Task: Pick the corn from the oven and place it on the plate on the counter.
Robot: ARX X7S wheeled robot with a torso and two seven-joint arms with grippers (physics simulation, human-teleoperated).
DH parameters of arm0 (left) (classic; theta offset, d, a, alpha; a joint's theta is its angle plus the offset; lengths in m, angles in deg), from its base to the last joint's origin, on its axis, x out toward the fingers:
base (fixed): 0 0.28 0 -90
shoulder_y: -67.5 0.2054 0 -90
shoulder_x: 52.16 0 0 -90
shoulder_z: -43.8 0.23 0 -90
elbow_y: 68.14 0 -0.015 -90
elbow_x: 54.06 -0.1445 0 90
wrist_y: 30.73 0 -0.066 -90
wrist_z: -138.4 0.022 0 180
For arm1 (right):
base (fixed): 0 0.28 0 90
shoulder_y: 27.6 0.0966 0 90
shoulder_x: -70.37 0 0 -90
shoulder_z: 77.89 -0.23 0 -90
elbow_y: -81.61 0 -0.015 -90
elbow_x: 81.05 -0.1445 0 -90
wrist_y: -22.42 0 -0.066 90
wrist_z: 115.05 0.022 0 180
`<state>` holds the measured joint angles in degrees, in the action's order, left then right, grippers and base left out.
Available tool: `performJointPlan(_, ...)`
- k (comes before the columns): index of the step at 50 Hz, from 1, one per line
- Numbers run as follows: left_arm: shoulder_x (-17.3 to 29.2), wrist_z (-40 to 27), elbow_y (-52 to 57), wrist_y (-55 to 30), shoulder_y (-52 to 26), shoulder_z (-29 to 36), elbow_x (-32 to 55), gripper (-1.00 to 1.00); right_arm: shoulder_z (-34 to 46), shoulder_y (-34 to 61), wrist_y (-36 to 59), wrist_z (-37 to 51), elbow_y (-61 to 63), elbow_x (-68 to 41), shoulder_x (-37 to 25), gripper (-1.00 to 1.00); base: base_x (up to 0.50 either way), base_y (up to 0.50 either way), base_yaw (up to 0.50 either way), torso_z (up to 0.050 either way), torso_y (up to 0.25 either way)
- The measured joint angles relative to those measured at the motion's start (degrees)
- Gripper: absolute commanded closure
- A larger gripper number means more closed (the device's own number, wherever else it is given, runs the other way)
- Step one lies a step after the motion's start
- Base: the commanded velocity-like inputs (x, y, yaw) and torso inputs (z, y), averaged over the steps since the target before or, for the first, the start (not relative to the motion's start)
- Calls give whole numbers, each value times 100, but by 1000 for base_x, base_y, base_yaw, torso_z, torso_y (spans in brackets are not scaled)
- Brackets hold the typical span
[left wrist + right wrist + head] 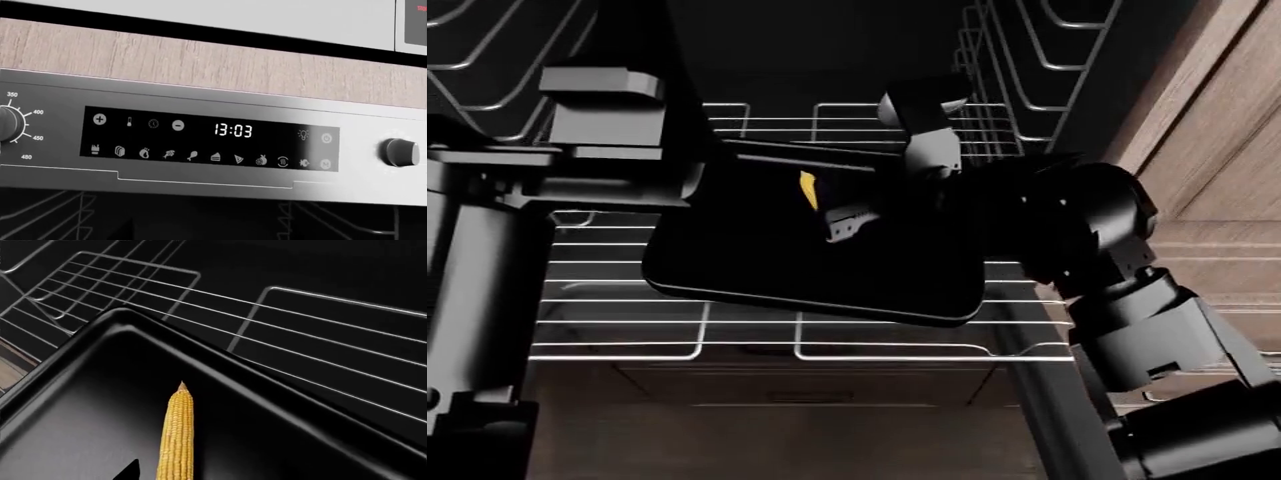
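Observation:
The corn (177, 435) lies on a black baking tray (80, 415) on a wire rack (761, 345) inside the oven (827, 40). In the head view only a yellow sliver of the corn (807, 190) shows beside my right gripper (843, 225), which hangs just over it. The right gripper (200, 475) is open. One dark fingertip (130, 471) stands a little apart from the cob's side, and the other is lost against the dark tray. My left arm (601, 110) is raised at the left, its gripper unseen. The plate and the counter are out of view.
The left wrist view faces the oven's control panel (213, 135), its clock reading 13:03, with a knob (400, 152) at each end. Side rails (1014, 70) line the cavity walls. A wood-grain cabinet front (1214, 180) stands right of the oven.

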<state>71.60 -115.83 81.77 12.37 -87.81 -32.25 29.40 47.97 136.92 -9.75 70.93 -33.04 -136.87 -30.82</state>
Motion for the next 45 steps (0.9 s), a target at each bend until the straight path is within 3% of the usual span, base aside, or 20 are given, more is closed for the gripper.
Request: performJointPlan(45,1147,-233,-1,2139,-369,1904,-756,-100,690,525,811,-3,-118,12,215,-100,0,0,0,0,0)
